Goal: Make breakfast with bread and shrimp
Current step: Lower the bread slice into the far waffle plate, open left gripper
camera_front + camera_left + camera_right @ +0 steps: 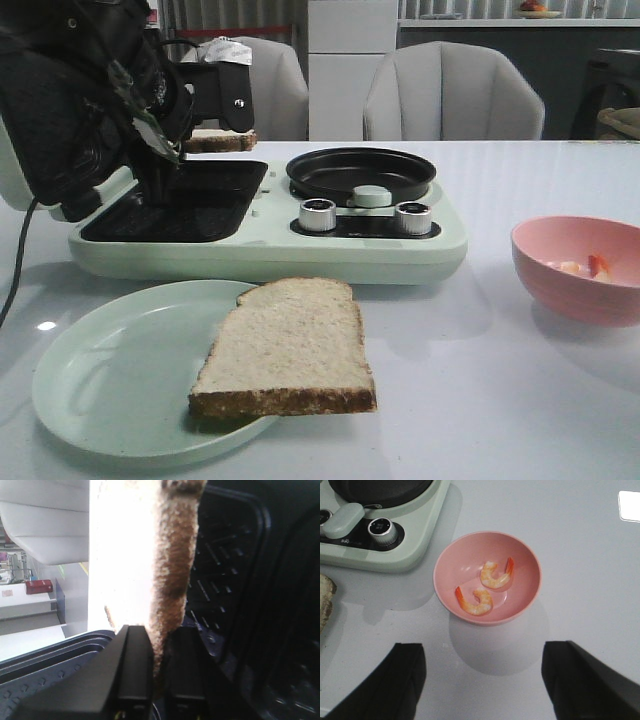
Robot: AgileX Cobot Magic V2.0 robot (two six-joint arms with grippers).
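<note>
My left gripper (232, 120) is shut on one bread slice (216, 141) and holds it above the dark griddle plate (180, 205) of the pale green breakfast maker. The left wrist view shows that slice (172, 570) edge-on, its crust clamped in the gripper (160, 647). A second bread slice (285, 350) lies on a pale green plate (110, 380) at the table's front, overhanging the rim. Two shrimp (495, 576) (474, 601) lie in a pink bowl (525, 565) at the right (575, 268). My right gripper (485, 680) hangs open above the table just short of the bowl.
The breakfast maker (300, 250) has a round black pan (360, 172) and two metal knobs (318, 214) (412, 217). Two grey chairs (450, 95) stand beyond the table's far edge. A bread corner (325, 600) shows in the right wrist view.
</note>
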